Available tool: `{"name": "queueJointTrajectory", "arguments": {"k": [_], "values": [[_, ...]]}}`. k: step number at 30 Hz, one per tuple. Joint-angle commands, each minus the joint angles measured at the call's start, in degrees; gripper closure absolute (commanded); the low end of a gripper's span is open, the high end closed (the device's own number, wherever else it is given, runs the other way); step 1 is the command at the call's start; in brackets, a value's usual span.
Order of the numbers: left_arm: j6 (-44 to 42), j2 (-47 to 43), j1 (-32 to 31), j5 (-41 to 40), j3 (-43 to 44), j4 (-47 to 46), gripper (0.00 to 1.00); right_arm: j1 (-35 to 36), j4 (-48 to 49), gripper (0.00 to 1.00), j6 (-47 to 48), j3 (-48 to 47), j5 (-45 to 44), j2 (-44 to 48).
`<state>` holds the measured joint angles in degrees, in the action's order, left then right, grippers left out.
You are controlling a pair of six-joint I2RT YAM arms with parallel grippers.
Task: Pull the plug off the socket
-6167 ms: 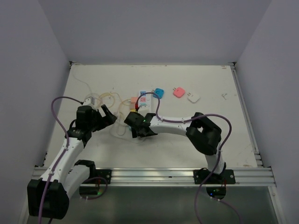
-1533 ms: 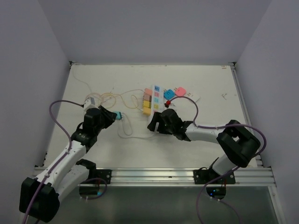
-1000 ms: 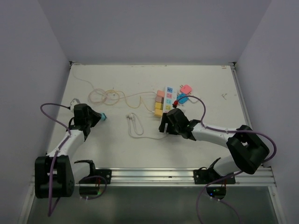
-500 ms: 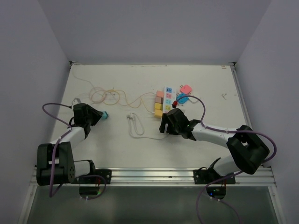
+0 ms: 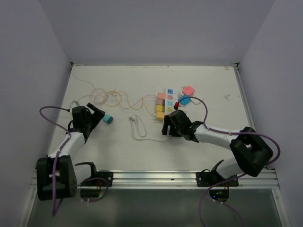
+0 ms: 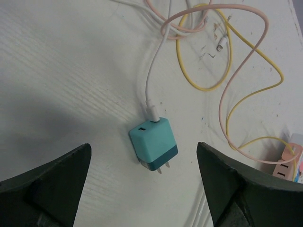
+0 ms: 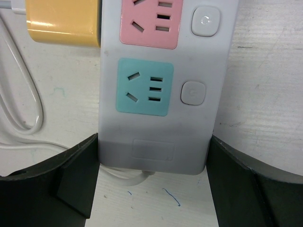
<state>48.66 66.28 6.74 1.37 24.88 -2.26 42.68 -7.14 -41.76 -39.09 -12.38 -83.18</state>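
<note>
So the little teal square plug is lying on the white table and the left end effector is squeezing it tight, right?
Not quite. The little teal square plug does lie on the white table, but the left end effector is open, spread wide on either side without touching it. The left wrist view shows this.

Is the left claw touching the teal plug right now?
Apart. Left wrist view: teal plug lies on bare table between the left claw's fingers, gaps both sides.
</note>
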Motion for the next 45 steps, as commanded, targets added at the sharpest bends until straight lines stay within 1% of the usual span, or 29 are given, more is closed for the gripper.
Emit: {"name": "queueJointTrajectory", "arguments": {"k": [1, 4, 7, 10, 11, 15, 16, 17, 19, 20, 21, 22, 25, 31, 34, 40, 45], "values": [[-1.03, -5.97, 0.55, -0.4, 2.71, 5.33, 0.04, -0.58, -4.38, 1.0, 0.36, 0.51, 1.48, -0.14], [-0.85, -10.1, 0.46, 3.1, 2.54, 7.35, 0.02, -0.49, -3.59, 1.0, 0.45, 0.51, 2.89, -0.06], [0.37, -12.75, -1.55, 4.78, 1.84, 8.5, 0.02, -0.49, -3.15, 1.0, 0.62, 0.68, 3.94, -0.05], [2.31, -13.63, -8.3, 2.34, 2.1, 9.12, 0.02, -0.49, -3.15, 1.0, 1.33, 0.6, 4.82, -0.06], [3.79, -13.63, -12.33, 2.24, 2.1, 8.42, 0.02, -0.58, -3.23, 1.0, 1.68, 0.51, 4.91, 0.03], [7.75, -12.5, -19.65, 1.71, 2.27, 5.43, 0.02, -0.58, -3.59, 1.0, 3.87, 0.33, 6.14, 0.91], [8.37, -11.71, -21.05, 0.4, 2.62, 4.9, 0.02, -0.58, -3.15, 1.0, 4.22, 0.42, 6.84, 1.17], [9.16, -11.09, -24.2, -0.3, 2.97, 4.03, 0.02, -0.49, -2.89, 1.0, 4.66, 0.68, 7.28, 1.35], [10.21, -8.63, -27.47, -2.93, 4.73, 3.49, 0.02, -0.49, -2.27, 1.0, 5.28, 1.21, 8.51, 1.96], [10.48, -7.58, -30.18, -3.47, 5.34, 3.23, 0.02, -0.58, -1.75, 1.0, 5.46, 1.38, 9.12, 2.05], [11.01, -5.66, -31.51, -3.91, 6.22, 3.23, 0.02, -0.49, -1.04, 1.0, 5.55, 1.65, 9.56, 2.23], [11.97, -4.68, -32.66, -4.87, 6.75, 0.79, 0.02, -0.58, -0.69, 1.0, 5.63, 2.0, 10.53, 2.14], [13.64, -1.51, -38.45, -8.2, 9.12, 0.24, 0.02, -0.49, 0.19, 1.0, 6.51, 2.26, 12.11, 2.32], [16.55, 2.79, -43.73, -12.87, 12.64, -0.46, 0.03, -0.49, 0.54, 1.0, 7.92, 2.7, 12.21, 2.76], [18.04, 5.78, -45.32, -13.84, 14.05, -0.55, 0.04, -0.49, 1.68, 1.0, 8.1, 3.23, 14.05, 2.93], [20.76, 10.79, -46.73, -14.37, 15.02, -1.17, 0.06, -0.49, 2.65, 1.0, 7.92, 3.93, 14.58, 3.11], [21.12, 13.6, -47.0, -14.9, 15.37, -1.6, 0.06, -0.58, 2.65, 1.0, 8.18, 4.02, 14.84, 3.46]]}}
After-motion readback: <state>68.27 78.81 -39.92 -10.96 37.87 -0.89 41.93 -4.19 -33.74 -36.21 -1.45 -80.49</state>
